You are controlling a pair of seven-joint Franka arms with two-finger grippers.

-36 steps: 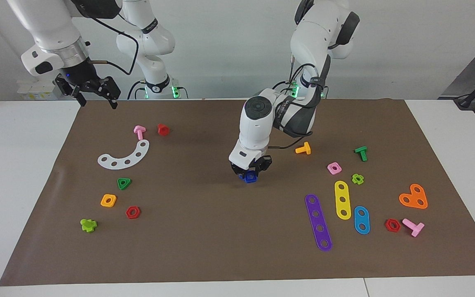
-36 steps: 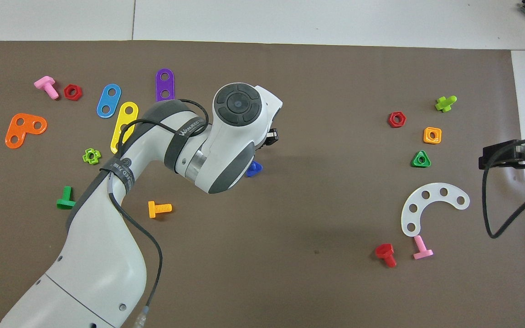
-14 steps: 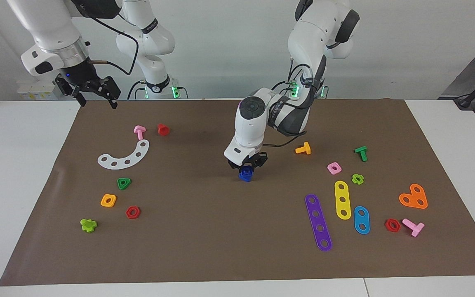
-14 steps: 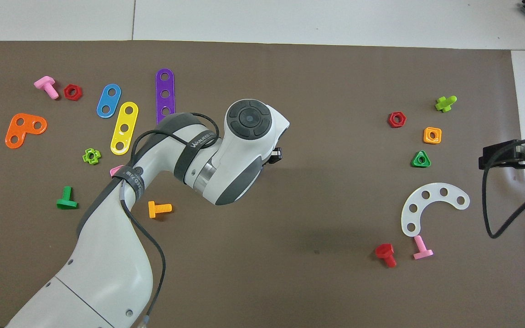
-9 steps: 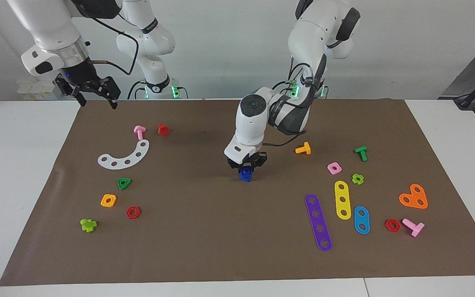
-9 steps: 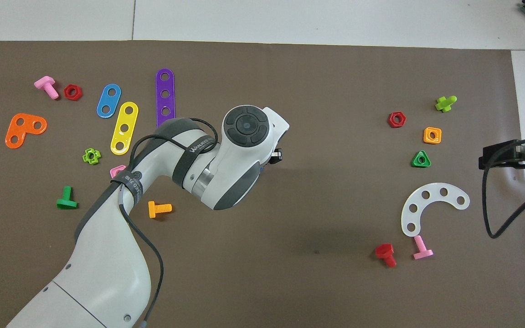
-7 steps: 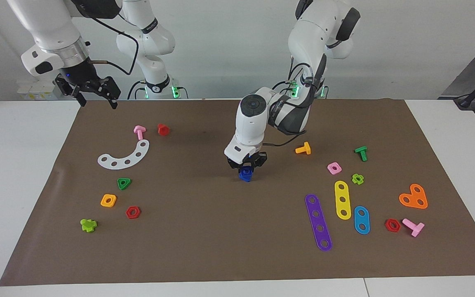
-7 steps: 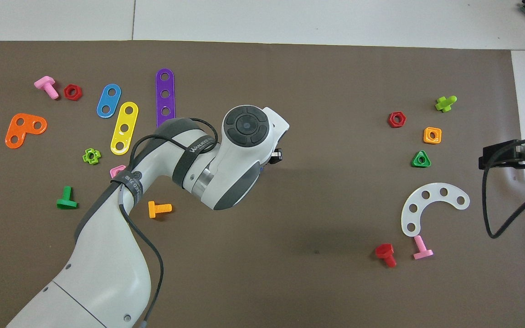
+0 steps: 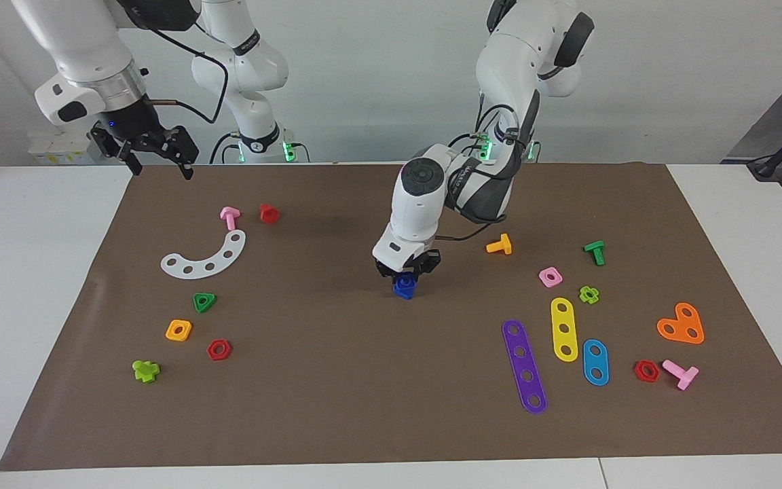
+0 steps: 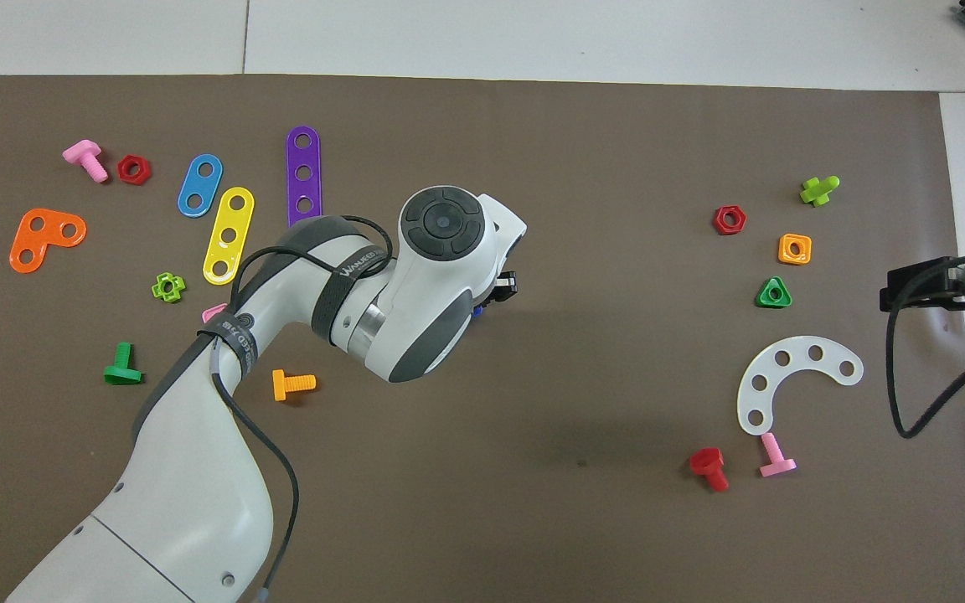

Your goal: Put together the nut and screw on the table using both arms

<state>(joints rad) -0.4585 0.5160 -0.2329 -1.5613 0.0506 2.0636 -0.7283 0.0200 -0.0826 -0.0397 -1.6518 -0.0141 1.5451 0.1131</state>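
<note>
**Operator:** Report gripper state and part location.

**Unit:** Clock reference: overhead view, 12 o'clock pointing away from my bases. My left gripper (image 9: 406, 270) is low over the middle of the brown mat (image 9: 337, 407), directly above the blue parts. The nut (image 9: 404, 280) appears to sit on the screw (image 9: 402, 293). Both are one colour, so I cannot tell where one ends and the other begins. The fingers reach the top of the stack, but I cannot tell whether they pinch it or stand clear. My right gripper (image 9: 157, 155) waits, fingers spread, above the desk (image 9: 38, 272) at the mat's 3 o'clock edge.

**Operator:** List the failure modes.

**Unit:**
1. If the nut is only resting on the stem, a lift or a sideways drag is likely to pull it off.
2. I cannot confirm that my left gripper holds the stack, and my right one does not. Turning or pressing off-centre may tip the whole stack.
3. The task calls for both arms. With the right arm idle, nothing else braces the screw against rotation.

**Operator:** State the view differences.

**Unit:** The facing view shows the stack, the fingers and the stack's contact with the mat. In the overhead view my own wrist covers nearly all of it, and only a sliver of blue shows. The overhead view does give the layout. The orange bolt (image 10: 292, 384) lies at 8 o'clock from the stack, well apart.
</note>
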